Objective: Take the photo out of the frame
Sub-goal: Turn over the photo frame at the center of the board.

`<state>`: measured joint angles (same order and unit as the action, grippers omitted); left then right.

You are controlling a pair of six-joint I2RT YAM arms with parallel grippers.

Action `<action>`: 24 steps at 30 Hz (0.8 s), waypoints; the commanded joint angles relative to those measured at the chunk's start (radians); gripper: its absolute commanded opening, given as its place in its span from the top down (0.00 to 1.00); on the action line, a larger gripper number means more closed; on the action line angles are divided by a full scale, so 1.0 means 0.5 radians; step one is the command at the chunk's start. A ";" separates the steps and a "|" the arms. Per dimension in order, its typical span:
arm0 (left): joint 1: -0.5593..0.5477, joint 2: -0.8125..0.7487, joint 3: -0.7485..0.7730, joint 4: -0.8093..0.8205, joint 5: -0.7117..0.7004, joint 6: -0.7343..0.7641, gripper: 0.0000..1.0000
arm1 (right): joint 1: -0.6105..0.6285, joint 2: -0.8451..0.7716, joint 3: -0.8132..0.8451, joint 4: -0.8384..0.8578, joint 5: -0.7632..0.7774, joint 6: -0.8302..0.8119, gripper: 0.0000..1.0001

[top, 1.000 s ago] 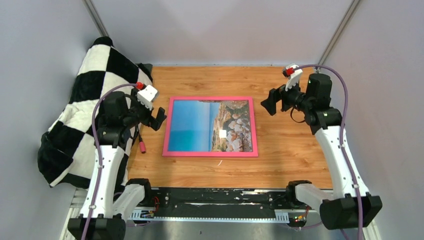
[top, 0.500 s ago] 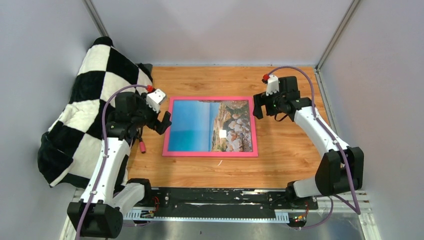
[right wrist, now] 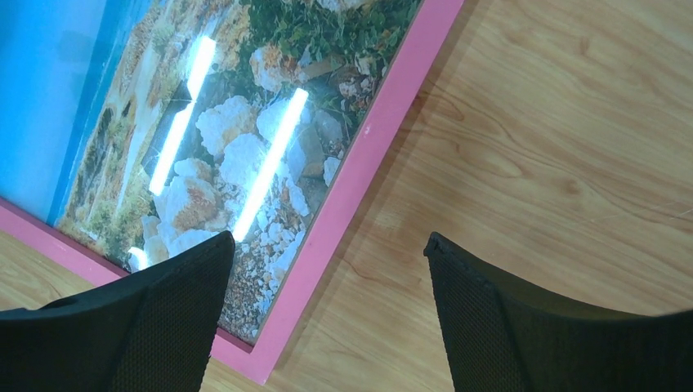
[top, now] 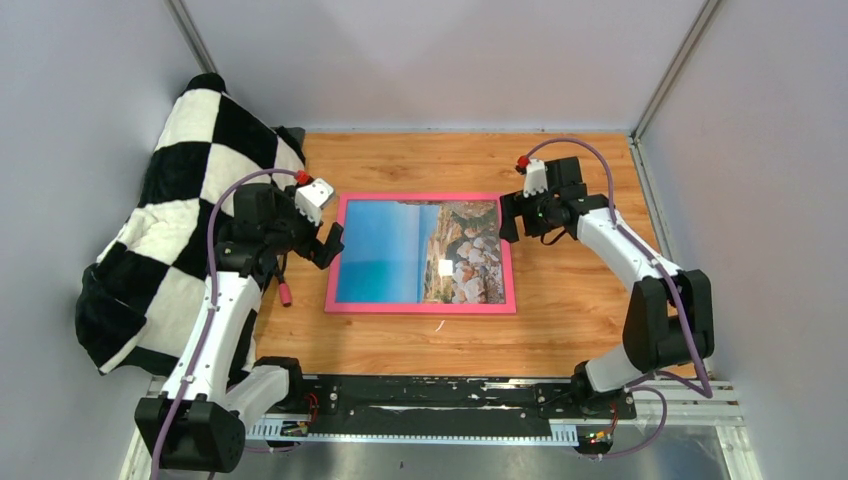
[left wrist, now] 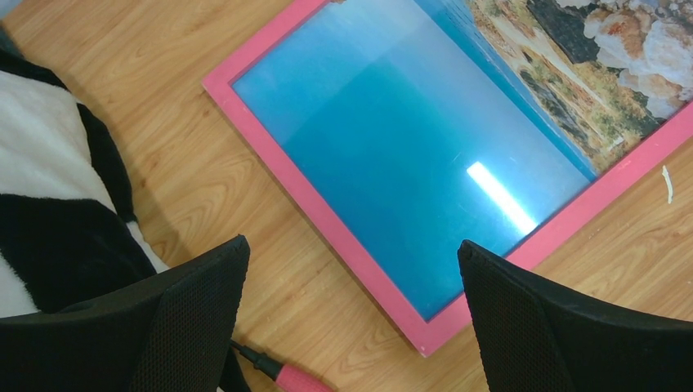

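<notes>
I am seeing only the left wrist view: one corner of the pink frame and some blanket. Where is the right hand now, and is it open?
Observer: The right hand is open, at the far right corner of the frame.
Operator: Does it hold the frame?
Observer: No. In its own wrist view the pink edge runs between its fingers, one over the photo and one over the bare table. I cannot tell if they touch anything.
Operator: Does the photo fill the whole frame?
Observer: Yes. In the top view it reaches all four sides, and the frame lies flat on the table.
</notes>
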<state>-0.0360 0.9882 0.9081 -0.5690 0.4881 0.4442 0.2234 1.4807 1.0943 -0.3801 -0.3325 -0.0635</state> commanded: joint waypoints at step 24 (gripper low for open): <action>-0.679 0.028 -0.271 0.431 -0.448 0.347 0.00 | 0.023 0.425 -0.075 0.038 -0.055 0.150 0.22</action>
<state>-0.3042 0.9932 0.8387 -0.4309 0.3374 0.4988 0.2234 1.6688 1.0645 -0.3580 -0.3660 0.0002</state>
